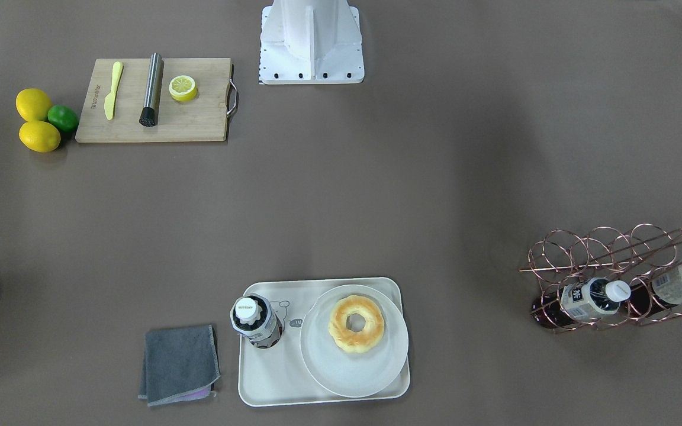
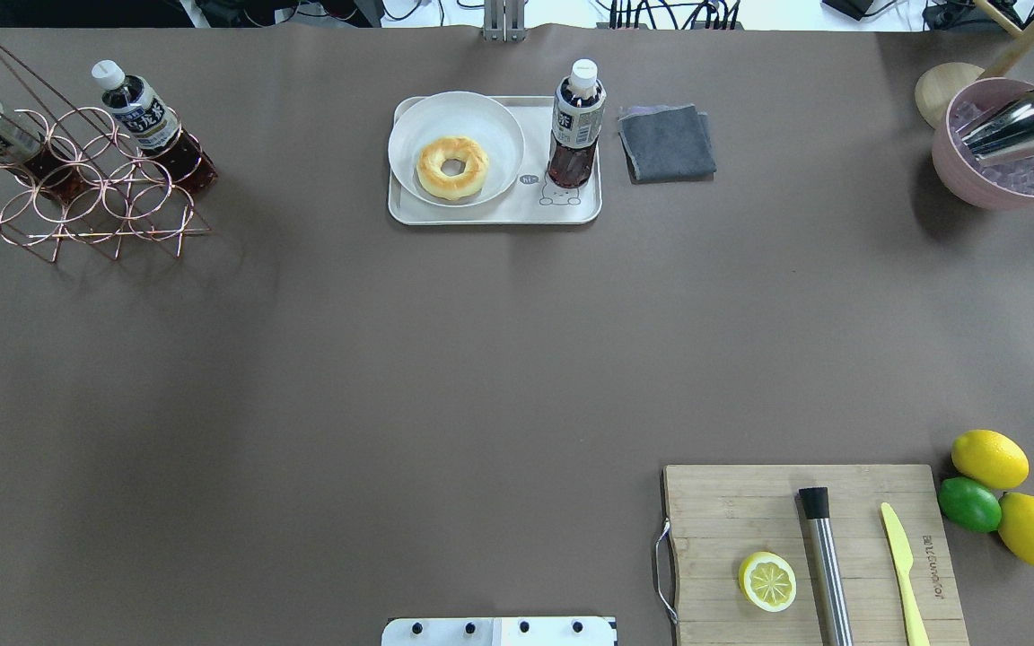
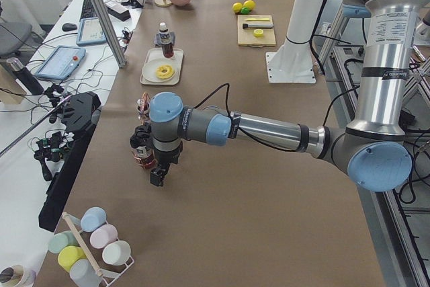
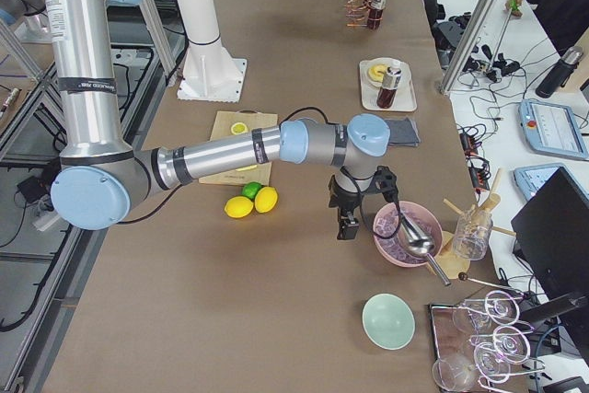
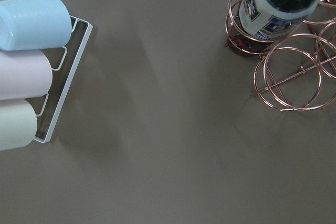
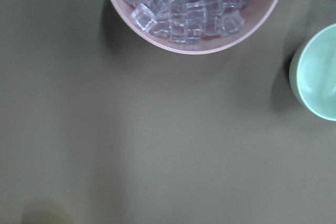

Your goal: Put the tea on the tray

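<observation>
**Tea bottle stands on the tray, both arms away at the worktop's ends**

The tea bottle [image 2: 575, 126] stands upright on the tray [image 2: 495, 215], on the tray's right end, just over the small bear drawing. The tray sits at the middle of the worktop's far edge. On its left part lies a round white plate [image 2: 490, 115] with a ring-shaped pastry [image 2: 452, 167] on it. The bottle is just beside the plate. A folded grey cloth [image 2: 666, 142] lies on the worktop just off the tray's right end.

In the far left corner a copper wire rack [image 2: 77, 211] holds two more bottles [image 2: 153, 121], both leaning. In the far right corner is a pink bowl [image 2: 957, 170] of ice cubes with a metal scoop [image 2: 1020, 124] in it. At the near right corner a wooden cutting board [image 2: 723, 520] carries half a lemon [image 2: 767, 581], a steel muddler [image 2: 827, 565] and a yellow knife [image 2: 903, 565]. Two lemons [image 2: 989, 458] and a lime [image 2: 969, 504] lie beside the board.

The left fingers [image 3: 156, 178] hang over the worktop's left end, near the wire rack. The right fingers [image 4: 346, 227] hang near the pink bowl at the right end. Both show only in the side views, so I cannot tell whether they are spread or pressed together.
</observation>
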Action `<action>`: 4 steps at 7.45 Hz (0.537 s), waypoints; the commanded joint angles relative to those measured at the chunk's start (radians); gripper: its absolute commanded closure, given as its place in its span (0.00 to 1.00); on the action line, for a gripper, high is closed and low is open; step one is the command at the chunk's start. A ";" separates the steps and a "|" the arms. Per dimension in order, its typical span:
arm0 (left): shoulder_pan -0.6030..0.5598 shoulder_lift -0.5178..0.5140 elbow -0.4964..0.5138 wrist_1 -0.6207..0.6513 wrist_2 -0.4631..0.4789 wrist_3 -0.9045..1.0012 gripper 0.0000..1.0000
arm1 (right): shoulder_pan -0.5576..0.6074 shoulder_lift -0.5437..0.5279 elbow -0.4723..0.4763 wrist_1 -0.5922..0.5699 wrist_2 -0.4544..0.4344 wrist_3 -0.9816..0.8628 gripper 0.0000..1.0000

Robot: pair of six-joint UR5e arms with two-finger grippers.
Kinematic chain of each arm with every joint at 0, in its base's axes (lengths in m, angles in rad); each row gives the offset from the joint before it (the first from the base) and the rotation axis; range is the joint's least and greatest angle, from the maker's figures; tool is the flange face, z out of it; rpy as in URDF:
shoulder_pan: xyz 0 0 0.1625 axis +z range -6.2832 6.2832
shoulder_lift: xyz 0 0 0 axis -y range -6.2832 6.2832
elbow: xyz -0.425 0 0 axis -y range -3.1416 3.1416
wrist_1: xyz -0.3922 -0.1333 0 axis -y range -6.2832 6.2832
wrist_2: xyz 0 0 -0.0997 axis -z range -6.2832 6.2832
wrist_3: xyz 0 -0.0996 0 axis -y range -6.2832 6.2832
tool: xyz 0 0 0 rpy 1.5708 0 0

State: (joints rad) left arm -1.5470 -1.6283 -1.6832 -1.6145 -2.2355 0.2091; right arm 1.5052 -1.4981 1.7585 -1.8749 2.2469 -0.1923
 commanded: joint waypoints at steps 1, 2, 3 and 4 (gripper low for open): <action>-0.036 0.034 0.020 -0.001 -0.001 0.001 0.02 | 0.032 -0.057 -0.014 0.042 0.019 -0.001 0.00; -0.047 0.051 0.016 -0.002 -0.001 0.001 0.02 | 0.043 -0.057 -0.014 0.042 0.029 0.000 0.00; -0.079 0.091 0.004 -0.005 -0.003 0.001 0.02 | 0.047 -0.057 -0.020 0.042 0.029 -0.001 0.00; -0.079 0.094 0.000 -0.005 -0.003 0.001 0.02 | 0.055 -0.057 -0.036 0.048 0.029 -0.007 0.00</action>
State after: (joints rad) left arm -1.6077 -1.5618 -1.6739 -1.6178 -2.2373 0.2101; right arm 1.5477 -1.5534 1.7409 -1.8334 2.2732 -0.1930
